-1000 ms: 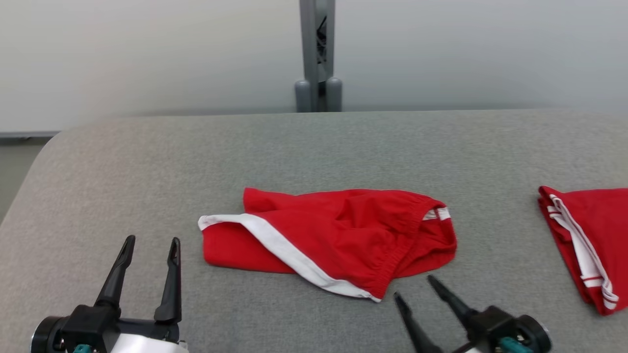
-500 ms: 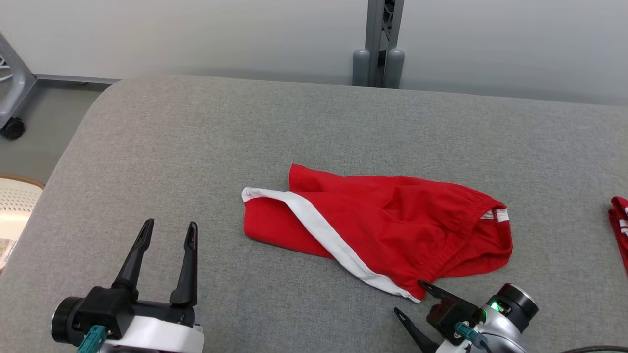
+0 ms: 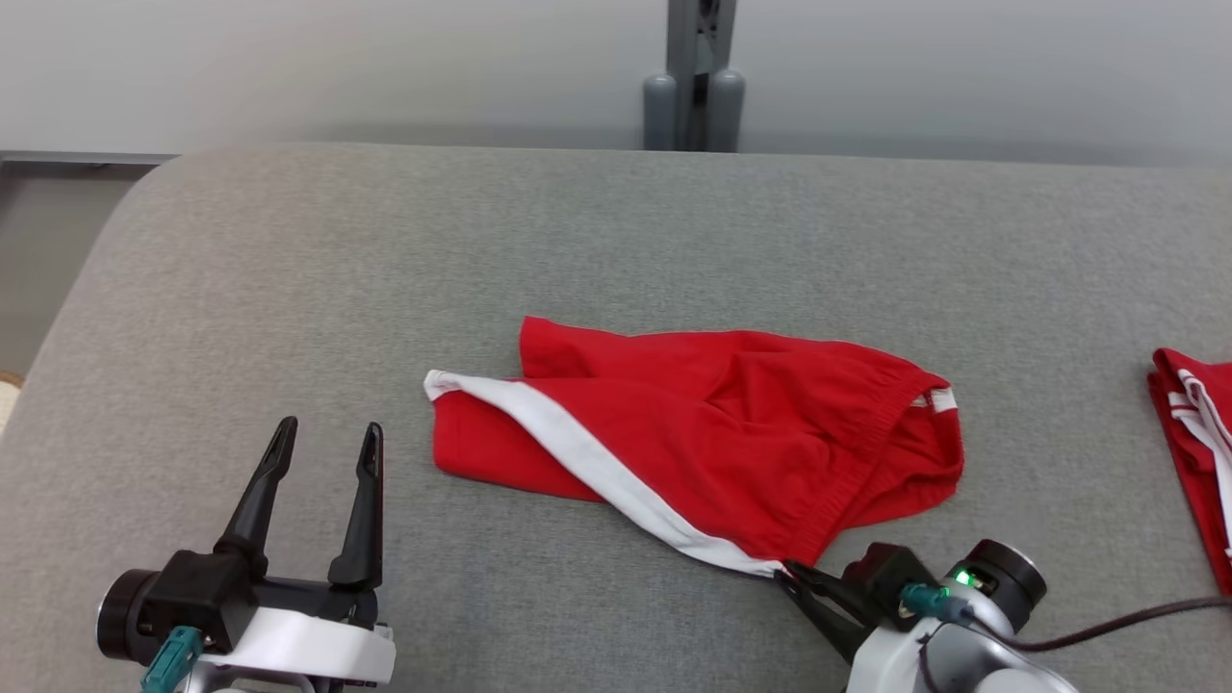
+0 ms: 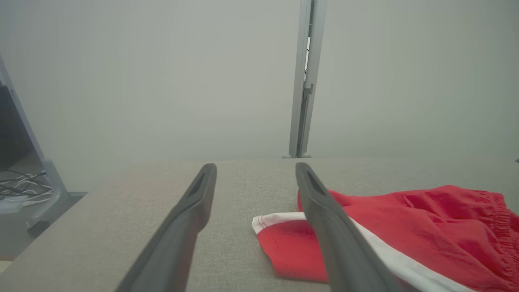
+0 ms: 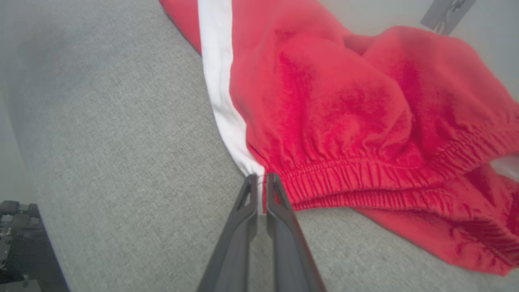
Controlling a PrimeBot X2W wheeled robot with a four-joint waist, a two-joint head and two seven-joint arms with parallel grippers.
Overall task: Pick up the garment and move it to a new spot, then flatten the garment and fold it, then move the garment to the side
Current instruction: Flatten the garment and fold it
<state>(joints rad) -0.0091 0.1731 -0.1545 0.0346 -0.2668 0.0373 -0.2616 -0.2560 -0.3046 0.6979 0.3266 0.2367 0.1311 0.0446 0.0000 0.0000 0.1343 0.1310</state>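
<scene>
At this point your right gripper (image 3: 787,575) sat at the lower right of the head view, pinched onto the near corner of the red garment (image 3: 712,433), right where the white stripe (image 3: 597,472) met the elastic waistband (image 5: 365,178). The right wrist view made it pretty plain. The two dark fingers (image 5: 239,235) were closed with a sliver of white hem between the tips, low in the centre of the frame, and the cloth spread away toward the upper right.

The garment itself lay crumpled on the grey padded table (image 3: 289,269), a bit right of centre in the head view, and I couldn't see it lifted anywhere.

Your left gripper (image 3: 330,428) was at the lower left, spread wide with nothing between its fingers, well apart from the garment's left end. In the left wrist view the white-edged leg opening showed just past the right-hand finger (image 4: 324,211).

Another red-and-white piece of clothing (image 3: 1193,452) lay at the right edge of the head view, well apart from yours. A grey post (image 3: 695,77) stood behind the table at top centre.
</scene>
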